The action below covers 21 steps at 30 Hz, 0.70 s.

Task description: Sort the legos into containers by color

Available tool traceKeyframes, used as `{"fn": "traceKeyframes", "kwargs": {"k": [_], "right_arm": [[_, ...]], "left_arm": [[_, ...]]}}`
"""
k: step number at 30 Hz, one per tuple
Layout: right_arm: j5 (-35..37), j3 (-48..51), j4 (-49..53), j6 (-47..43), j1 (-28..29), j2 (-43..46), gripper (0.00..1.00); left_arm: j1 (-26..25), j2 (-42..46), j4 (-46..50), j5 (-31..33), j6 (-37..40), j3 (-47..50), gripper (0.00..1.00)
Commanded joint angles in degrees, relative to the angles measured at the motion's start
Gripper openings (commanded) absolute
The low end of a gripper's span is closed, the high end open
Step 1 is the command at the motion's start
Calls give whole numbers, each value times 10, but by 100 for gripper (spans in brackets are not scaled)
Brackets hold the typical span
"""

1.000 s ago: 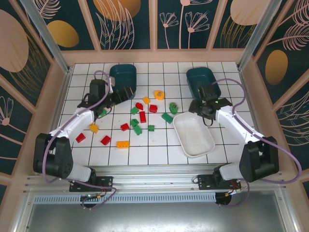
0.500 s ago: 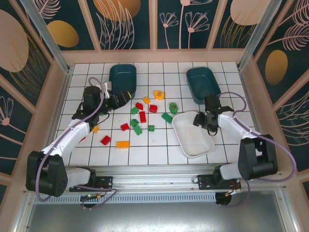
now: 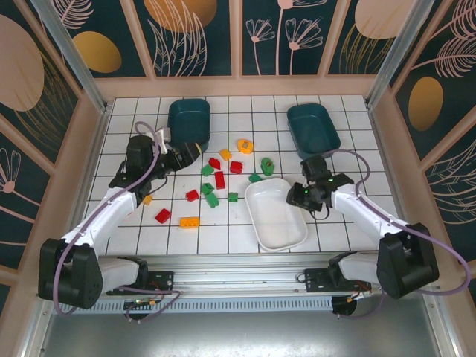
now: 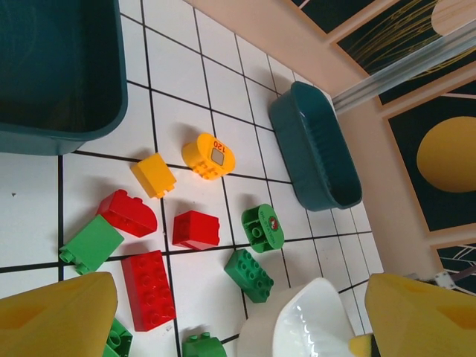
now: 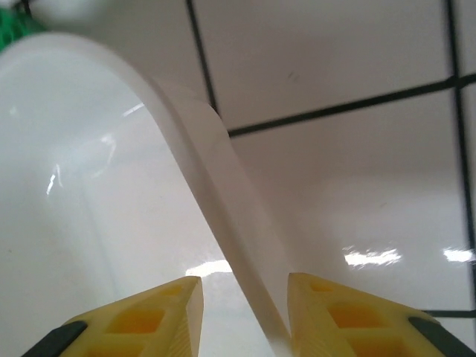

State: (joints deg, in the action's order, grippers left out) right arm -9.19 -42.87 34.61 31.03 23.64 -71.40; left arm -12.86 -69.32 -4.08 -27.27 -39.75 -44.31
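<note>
Red, green and yellow-orange legos lie scattered mid-table, among them a long red brick (image 3: pixel 220 179) (image 4: pixel 149 288), a round green one (image 3: pixel 267 162) (image 4: pixel 262 227) and a round orange one (image 3: pixel 245 146) (image 4: pixel 209 156). The white container (image 3: pixel 275 216) lies at front centre-right, empty. My right gripper (image 3: pixel 303 195) (image 5: pixel 245 286) straddles its right rim (image 5: pixel 193 126), with one finger inside and one outside. The jaws are narrowed, but a gap still shows on the inner side. My left gripper (image 3: pixel 195 151) (image 4: pixel 242 290) hangs wide open and empty over the bricks, beside the left teal container (image 3: pixel 189 117).
The second teal container (image 3: pixel 313 126) (image 4: pixel 316 149) stands at the back right, and both teal ones look empty. A green brick (image 3: pixel 255 178) (image 4: pixel 249 274) lies right against the white container's far corner. Loose red (image 3: pixel 163 216) and yellow (image 3: pixel 189 222) bricks lie front left.
My right gripper came down from the back-right teal container onto the white container's rim and narrowed. The white container has slid left and toward the front. My left arm drew back slightly.
</note>
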Motion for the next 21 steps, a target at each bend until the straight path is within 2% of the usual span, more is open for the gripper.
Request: {"fn": "traceKeyframes", "kwargs": {"k": [1,3,6,12,17,21], "right_arm": [[3,7,21,34,14,19,35],[17,6,38,35,15,30,34],[1,21,33,29,22,24,33],[26,39,10,42,73,-18,33],[53,42,10,48,108,-34,23],[73,41,20,41,139,-28,19]], "left_arm": [[2,19,-9,-12,-4,12,86],[2,22,-10,-11,-4,14,86],[2,20,-17,-13,-8,20,86],[2,20,-27,-16,-11,30,86],[3,20,-30,-15,-13,41,86],[3,17,-22,-9,-5,41,86]]}}
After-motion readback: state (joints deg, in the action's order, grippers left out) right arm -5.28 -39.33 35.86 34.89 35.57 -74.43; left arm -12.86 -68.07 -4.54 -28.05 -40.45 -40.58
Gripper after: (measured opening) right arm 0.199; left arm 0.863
